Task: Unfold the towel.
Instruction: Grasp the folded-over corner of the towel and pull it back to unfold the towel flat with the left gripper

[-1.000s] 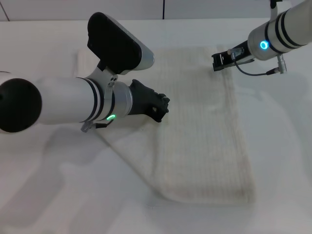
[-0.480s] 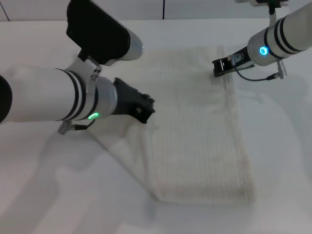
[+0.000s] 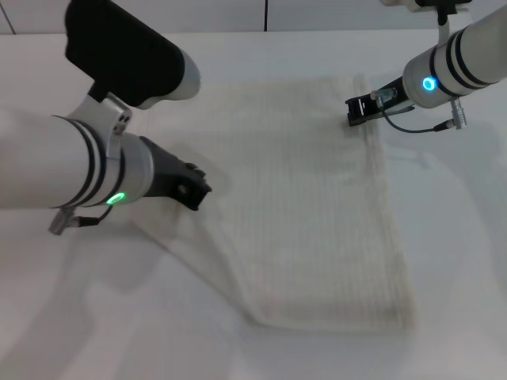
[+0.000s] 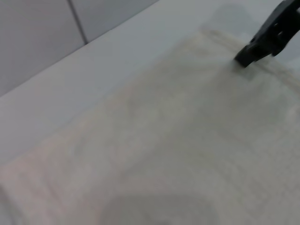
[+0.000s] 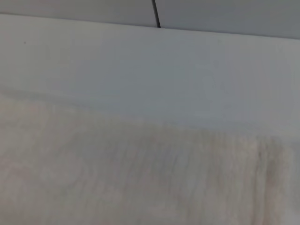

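Observation:
The off-white ribbed towel [image 3: 317,214] lies on the white table, mostly spread, with its left part raised in a slanting fold. My left gripper [image 3: 198,192] is at the towel's left edge, shut on that lifted layer and holding it well above the table. My right gripper [image 3: 352,112] is shut on the towel's far right corner. The left wrist view shows the towel [image 4: 187,140] with the right gripper [image 4: 244,58] on its far corner. The right wrist view shows only towel [image 5: 140,183] and table. No red tag shows.
The white table [image 3: 459,237] extends around the towel on all sides. A wall with a dark seam [image 3: 264,14] runs along the far edge. My left forearm [image 3: 71,170] covers the table's left part.
My left gripper has moved left and slightly toward me, pulling the towel's upper layer with it, so more towel lies spread. The right gripper has stayed at the far right corner.

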